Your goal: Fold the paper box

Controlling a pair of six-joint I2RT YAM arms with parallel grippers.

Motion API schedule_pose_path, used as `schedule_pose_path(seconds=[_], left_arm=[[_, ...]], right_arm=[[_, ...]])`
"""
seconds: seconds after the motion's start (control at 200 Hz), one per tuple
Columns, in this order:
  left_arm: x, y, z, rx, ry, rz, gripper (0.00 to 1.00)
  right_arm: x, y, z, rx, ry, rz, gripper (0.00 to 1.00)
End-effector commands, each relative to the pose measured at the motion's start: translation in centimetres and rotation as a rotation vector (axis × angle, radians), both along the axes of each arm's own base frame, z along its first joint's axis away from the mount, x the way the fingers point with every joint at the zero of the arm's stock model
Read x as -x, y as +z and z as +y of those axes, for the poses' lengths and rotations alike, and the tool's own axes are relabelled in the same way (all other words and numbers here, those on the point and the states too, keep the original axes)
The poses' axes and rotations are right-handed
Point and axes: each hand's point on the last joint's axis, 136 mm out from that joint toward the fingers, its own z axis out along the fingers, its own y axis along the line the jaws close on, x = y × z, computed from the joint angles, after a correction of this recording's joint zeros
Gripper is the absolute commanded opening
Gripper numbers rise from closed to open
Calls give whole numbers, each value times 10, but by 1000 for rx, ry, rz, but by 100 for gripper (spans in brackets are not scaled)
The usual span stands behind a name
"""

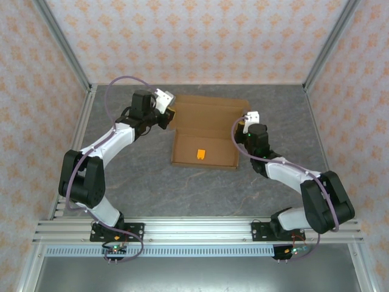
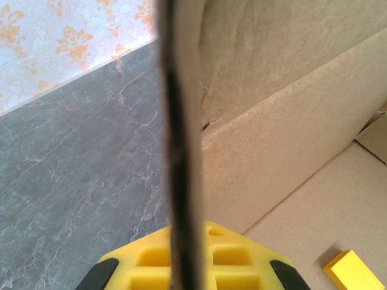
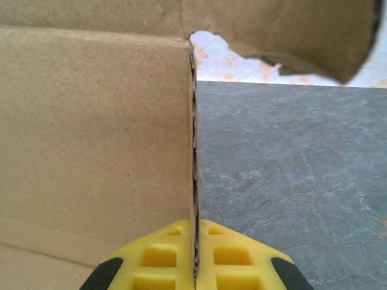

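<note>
Biggest thing here is the grey marble-look table, boxed in by walls with an orange floral pattern, with a metal rail along the near edge where both arms are bolted. The paper box sits about mid-table, a bit toward the far side, right between the two grippers. It's plain brown cardboard. The near part is a shallow open tray, and a wider panel runs along its far side, though I can't tell how steeply that panel is tilted. The left arm bends in from the left and the right arm from the right, both reaching to the box's far corners. The left gripper is at the box's left side, and in its wrist view the yellow pads are pinching the thin edge of an upright cardboard wall that runs straight up between them. The right gripper does the same on the right side wall, pads pressed on the cardboard edge with bare table to its right. Smallest bit: a little orange-yellow piece lying on the box floor, near the front and roughly centred, well apart from both grippers.
</note>
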Motion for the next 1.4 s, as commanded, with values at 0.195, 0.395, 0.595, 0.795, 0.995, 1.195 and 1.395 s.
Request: schedule_pose_path(seconds=[0.195, 0.395, 0.595, 0.795, 0.995, 1.195, 1.395], left_arm=[[-5, 20, 0, 70, 110, -45, 0], [-6, 10, 9, 50, 156, -24, 3], [-8, 6, 14, 51, 177, -22, 9], [-12, 0, 24, 66, 196, -5, 13], [-18, -2, 28, 129, 255, -2, 8], [-19, 3, 43, 212, 489, -45, 0], [-15, -3, 34, 229, 571, -56, 0]], right_arm=[[-10, 19, 6, 8, -268, -48, 0], [-14, 14, 5, 44, -262, -37, 0], [-15, 12, 2, 51, -238, -21, 0], [-16, 11, 0, 54, -227, -11, 0], [-18, 12, 3, 41, -215, -11, 0], [-17, 13, 4, -13, -240, -8, 0], [-18, 13, 9, -13, -266, -3, 0]])
